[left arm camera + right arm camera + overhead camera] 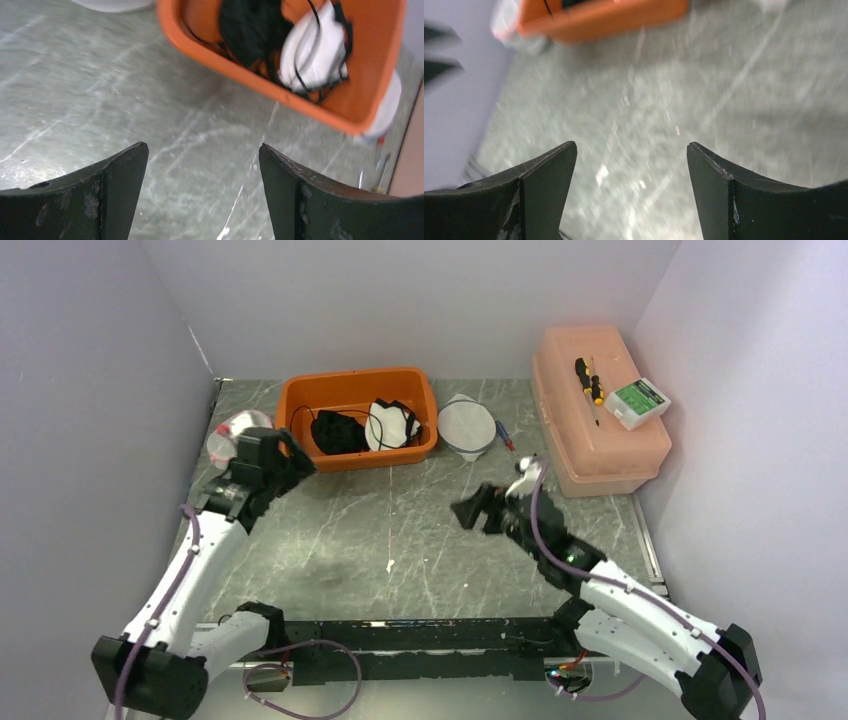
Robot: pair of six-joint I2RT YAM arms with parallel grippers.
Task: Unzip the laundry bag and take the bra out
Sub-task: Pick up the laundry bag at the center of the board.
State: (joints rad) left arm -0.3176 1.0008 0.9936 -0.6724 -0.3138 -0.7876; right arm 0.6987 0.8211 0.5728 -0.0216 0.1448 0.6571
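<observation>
Grey-green veined table [400, 540], pale matte walls [400, 300] | peach lidded plastic box [600, 445] far right, green-labelled carton [637, 402] on top, print unreadable | orange rectangular tub [355, 377] holds white black-strapped bra [392, 424] beside black garment [338, 431] | round white laundry bag [467, 426] just right of tub | left gripper [202, 155], right gripper [631, 150]: jaws spread, empty

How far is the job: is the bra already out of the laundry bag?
Possibly done: a black garment and a white garment, maybe bras, lie in the orange bin. In hand: nothing; the left gripper and right gripper are open and empty. Left: unclear. The round white laundry bag lies beside the bin; whether it is unzipped or emptied cannot be seen.
</observation>
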